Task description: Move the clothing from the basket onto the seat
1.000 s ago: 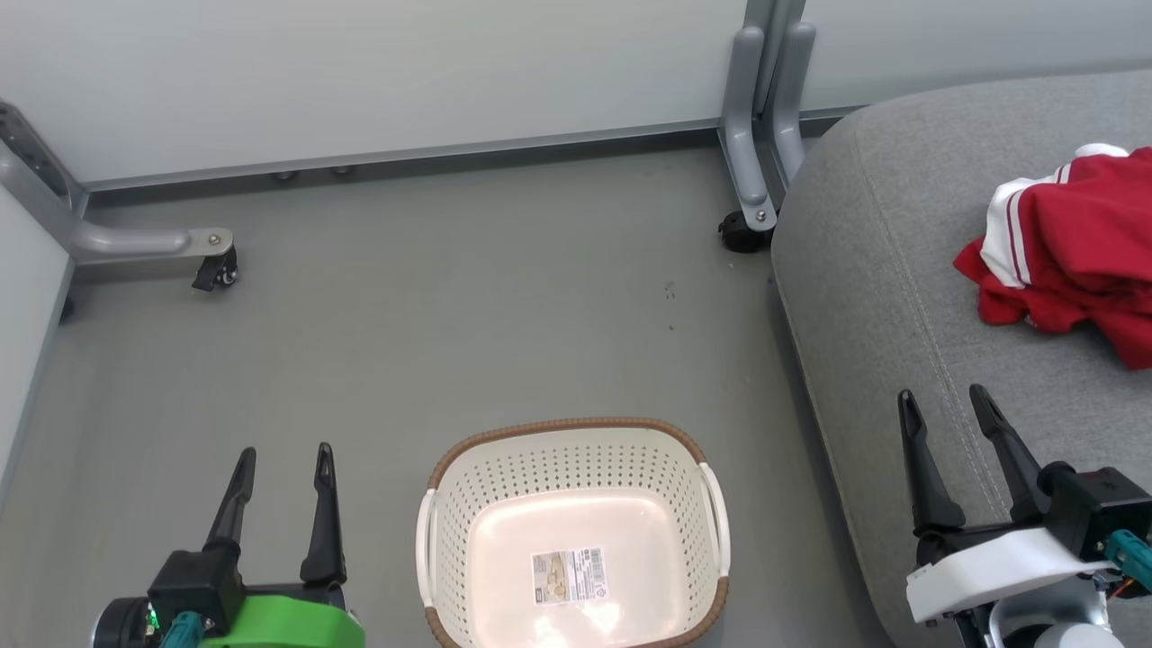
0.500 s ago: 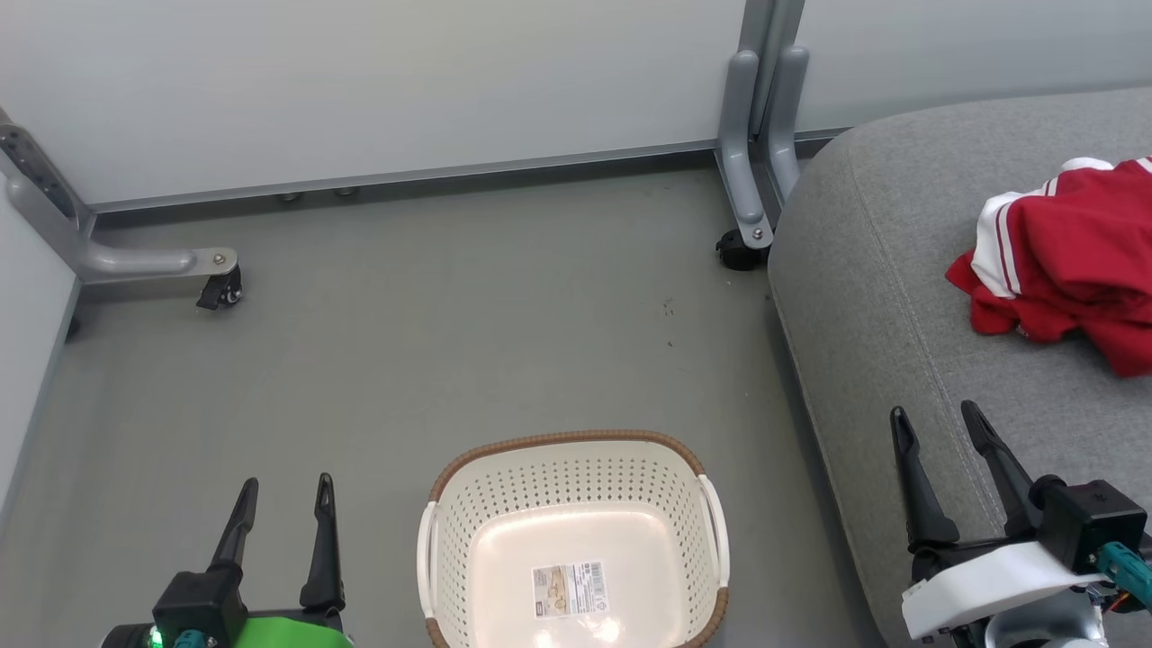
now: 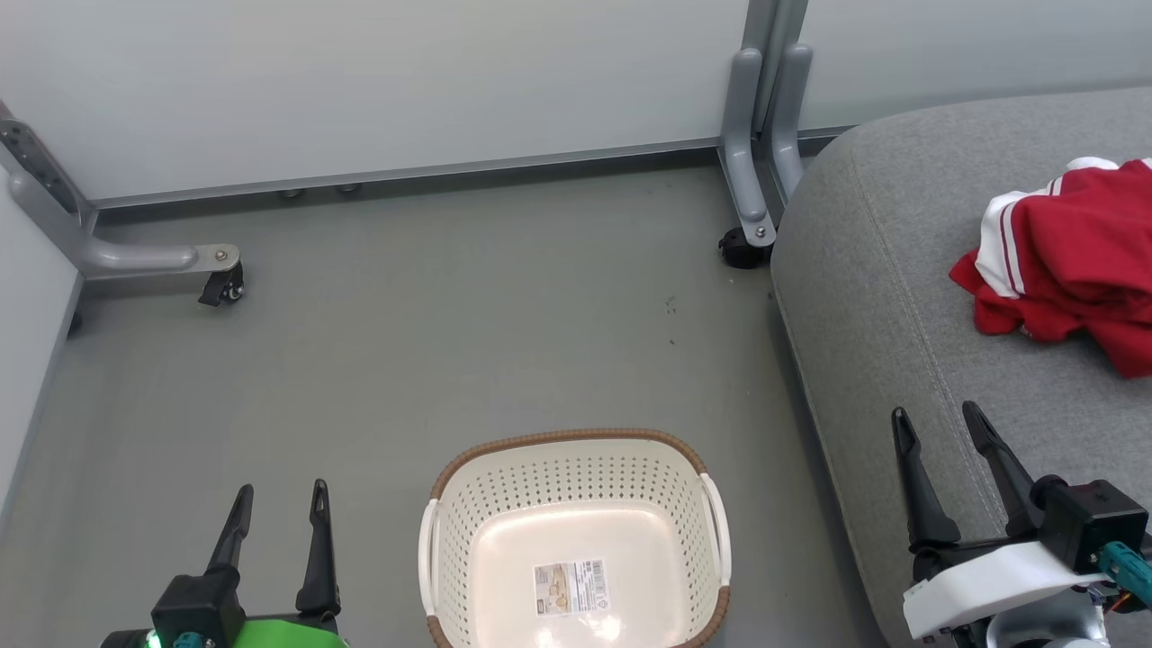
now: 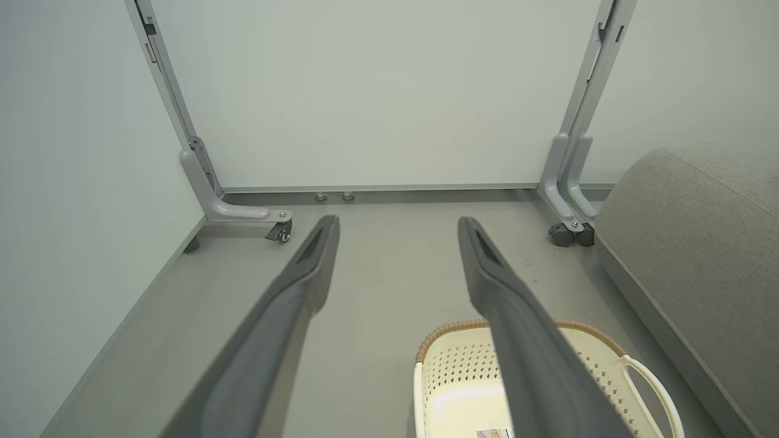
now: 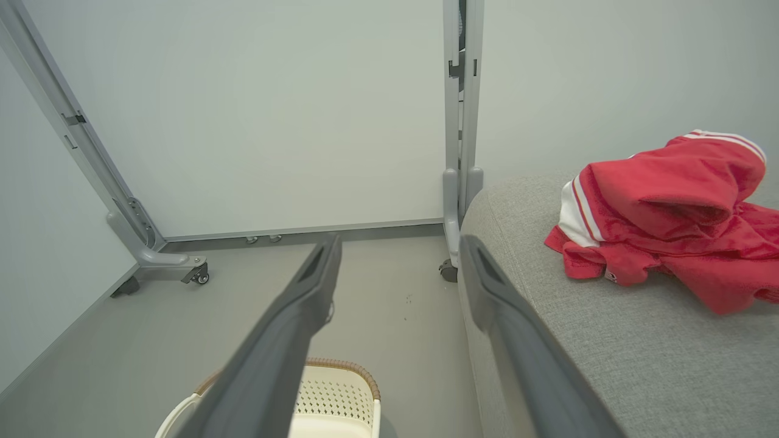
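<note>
1. The clothing [image 3: 1066,261] lies in a crumpled red heap on the seat [image 3: 864,297], toward the right edge of the head view. A white panel with thin stripes shows at the heap's left side (where one garment ends and the other begins cannot be told).
2. The basket [image 3: 558,437] stands upright on the grey floor [image 3: 432,342], near the seat's left edge but apart from it. Its pale bottom is bare around a paper label [image 3: 570,588].
3. The left end effector [image 3: 282,489] hovers over the floor to the basket's left. Its two dark fingers are spread wide and grip nothing.
4. The right end effector [image 3: 934,411] hangs above the near part of the seat, on the basket's other side. Its fingers are parted and empty, well apart from the clothing.
5. Behind everything stands a pale partition [image 3: 405,81] on grey metal legs. One black caster [image 3: 743,248] sits just beside the seat's far left corner.
</note>
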